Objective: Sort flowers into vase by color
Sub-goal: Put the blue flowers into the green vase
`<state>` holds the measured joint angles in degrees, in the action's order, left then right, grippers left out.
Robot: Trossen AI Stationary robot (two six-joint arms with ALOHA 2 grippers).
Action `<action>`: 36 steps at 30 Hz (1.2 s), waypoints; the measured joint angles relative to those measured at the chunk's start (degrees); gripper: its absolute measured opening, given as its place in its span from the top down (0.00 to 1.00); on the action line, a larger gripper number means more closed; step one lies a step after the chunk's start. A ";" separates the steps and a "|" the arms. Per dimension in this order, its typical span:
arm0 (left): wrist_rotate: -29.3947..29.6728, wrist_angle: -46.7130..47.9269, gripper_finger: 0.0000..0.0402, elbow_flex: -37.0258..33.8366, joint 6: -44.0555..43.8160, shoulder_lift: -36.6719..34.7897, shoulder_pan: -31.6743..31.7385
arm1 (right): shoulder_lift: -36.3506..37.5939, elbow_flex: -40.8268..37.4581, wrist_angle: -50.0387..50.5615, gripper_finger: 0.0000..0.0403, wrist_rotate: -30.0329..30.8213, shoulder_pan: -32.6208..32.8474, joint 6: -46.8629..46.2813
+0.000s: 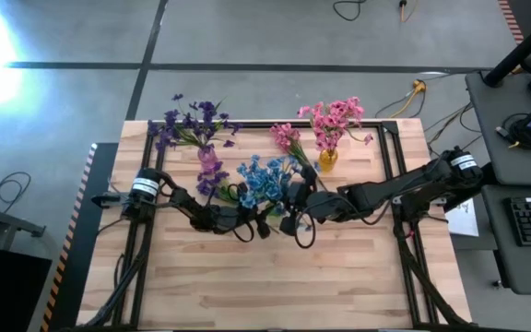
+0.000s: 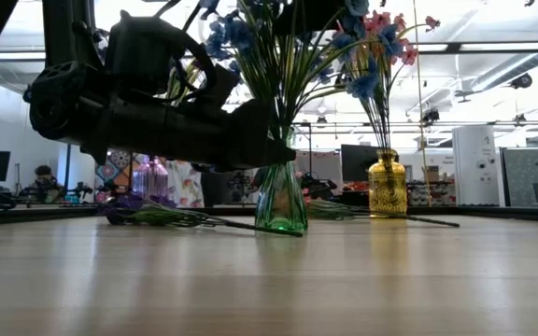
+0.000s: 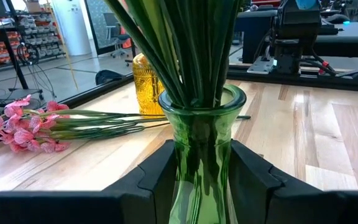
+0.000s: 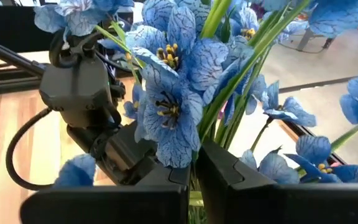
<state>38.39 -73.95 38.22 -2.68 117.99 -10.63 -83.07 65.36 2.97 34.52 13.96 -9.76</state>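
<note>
A green glass vase point(image 3: 199, 134) stands on the table and holds several blue flowers point(image 1: 265, 179). My left gripper point(image 3: 197, 163) is level at the vase, closed on it. My right gripper point(image 4: 194, 163) is higher up among the blue blossoms point(image 4: 173, 106), shut where the green stems run down. A yellow vase point(image 1: 328, 159) holds pink flowers point(image 1: 335, 117). More pink flowers point(image 3: 23, 124) and purple flowers point(image 1: 192, 124) lie flat on the table. A purple vase point(image 2: 152, 177) stands at the back. My left gripper holds the green vase below its neck point(image 3: 185, 165), one finger point(image 3: 157, 177) on each side. It comes in level from the table's left. The vase stands upright with its base on the table point(image 2: 281, 224). My right gripper is shut on a blue flower's green stem point(image 4: 211, 134), coming from the table's right and slanting slightly down. The fingers point(image 4: 229, 171) hide most of the contact. The stem stands upright in the green vase.
The yellow vase point(image 2: 387, 185) stands just behind and to the right of the green one. Loose stems point(image 2: 204, 220) lie on the wood behind the green vase. The near half of the table point(image 1: 275, 286) is bare wood.
</note>
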 joint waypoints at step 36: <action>3.72 0.02 0.61 -0.04 -2.41 -0.49 -0.38 | -1.94 0.00 -0.05 0.74 1.50 0.54 0.59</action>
<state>42.11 -73.94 38.17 -5.09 117.51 -11.02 -85.01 65.36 2.91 36.03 14.50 -9.17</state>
